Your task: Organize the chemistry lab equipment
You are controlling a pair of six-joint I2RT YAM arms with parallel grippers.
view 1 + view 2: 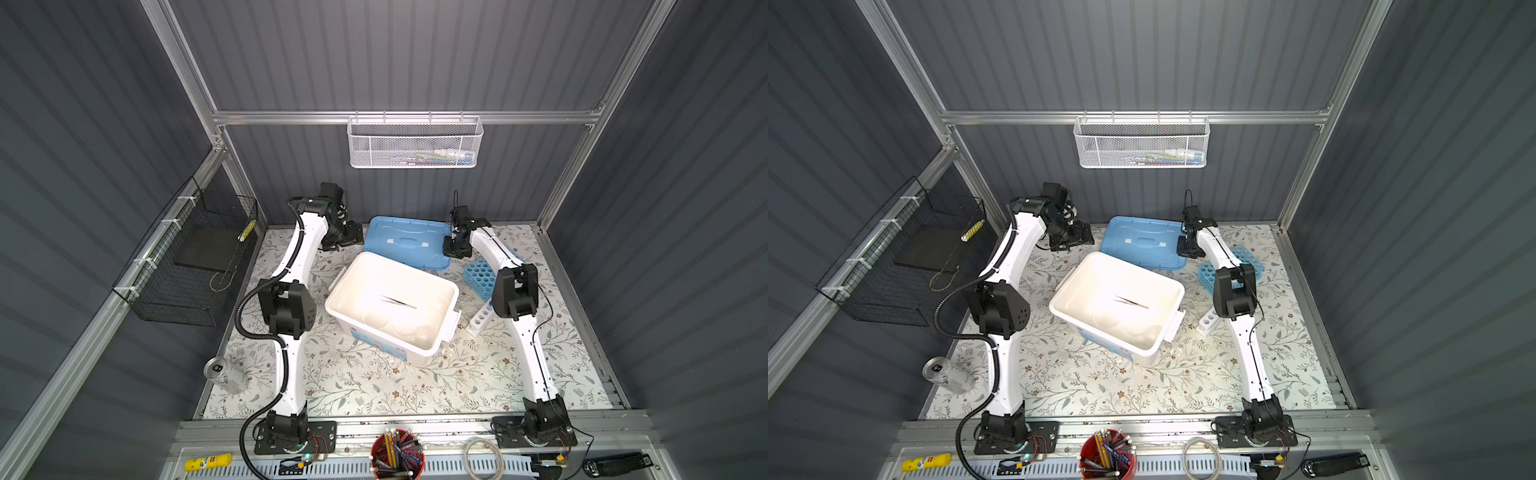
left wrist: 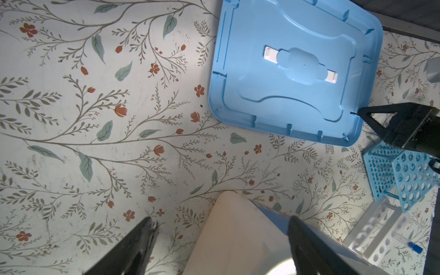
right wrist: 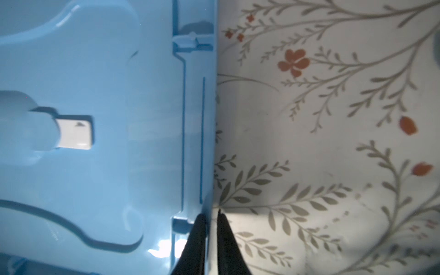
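An open white bin [image 1: 365, 259] stands mid-table. Inside it lie thin dark tweezers [image 1: 399, 302] and clear round glass dishes [image 1: 409, 328]. Behind it the blue lid [image 1: 405, 239] lies flat on the table. My right gripper [image 1: 455, 249] is at the lid's right edge. In the right wrist view its fingers [image 3: 201, 228] sit on either side of the lid's rim [image 3: 209, 119], shut on it. My left gripper [image 2: 221, 221] is open over the table beside the bin's far left corner [image 2: 238, 226], holding nothing. A blue-capped test tube [image 2: 414, 247] lies by the white rack [image 2: 376, 235].
A blue tube rack [image 1: 482, 276] and a white tube rack [image 1: 482, 318] stand right of the bin under the right arm. A can [image 1: 220, 374] stands front left. A black wire basket [image 1: 187, 266] hangs on the left wall and a white mesh basket [image 1: 415, 143] on the back rail.
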